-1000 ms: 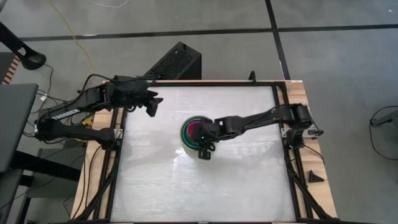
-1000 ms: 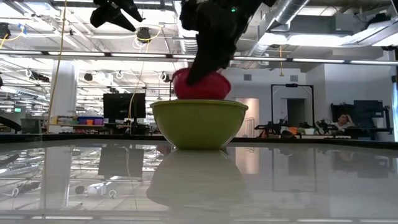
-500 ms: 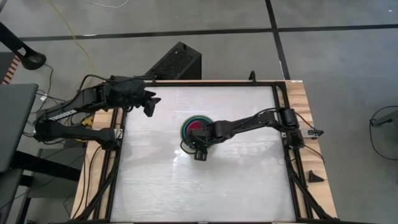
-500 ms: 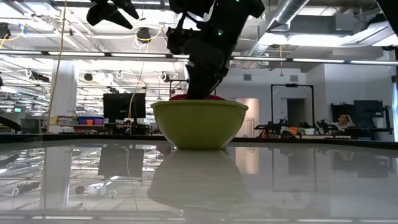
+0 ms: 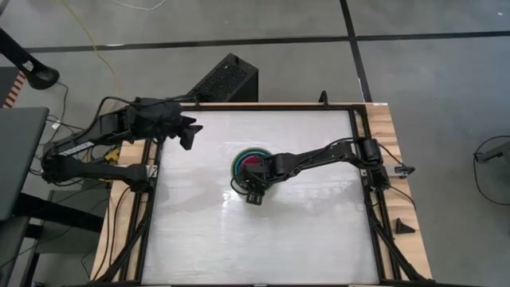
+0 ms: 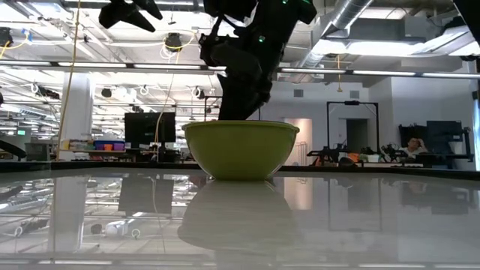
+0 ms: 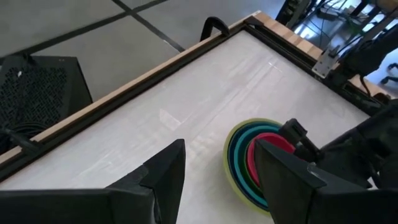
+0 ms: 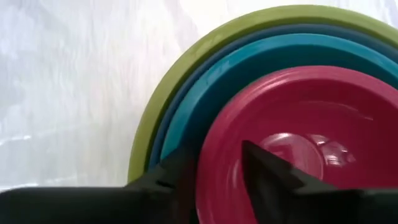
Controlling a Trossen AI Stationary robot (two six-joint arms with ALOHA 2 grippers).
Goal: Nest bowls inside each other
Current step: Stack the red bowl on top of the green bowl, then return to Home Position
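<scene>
The bowls stand nested in the middle of the table (image 5: 199, 231). The olive-green one (image 6: 240, 150) is outermost and rests on its base. Inside it I see a blue rim (image 8: 198, 79), a teal bowl (image 8: 249, 62) and the magenta-pink bowl (image 8: 298, 143) innermost. My right gripper (image 8: 219, 180) hangs over the stack (image 5: 249, 163), pointing steeply down and open. One finger is inside the pink bowl and one outside its rim. In the low view the olive wall hides the inner bowls. My left gripper (image 5: 189, 135) waits open, raised over the table's far left corner. My right gripper stands astride the pink bowl's rim (image 8: 214, 155) on the bowl's near side, coming from above. One finger (image 8: 267, 174) is inside the bowl and the other (image 8: 177, 177) is outside it. I cannot tell whether either finger touches the rim. The bowl sits level in the teal bowl.
A black perforated box (image 5: 227, 80) stands beyond the table's far edge. Black rails and wooden side strips (image 5: 382, 127) frame the white tabletop. A small black piece (image 5: 402, 226) lies on the right strip. Bare tabletop surrounds the stack.
My right gripper has gone down over the stack with the pink bowl. In the low view the pink bowl first stood above the olive rim. Then only its edge showed, and now it has sunk out of sight inside the nest.
</scene>
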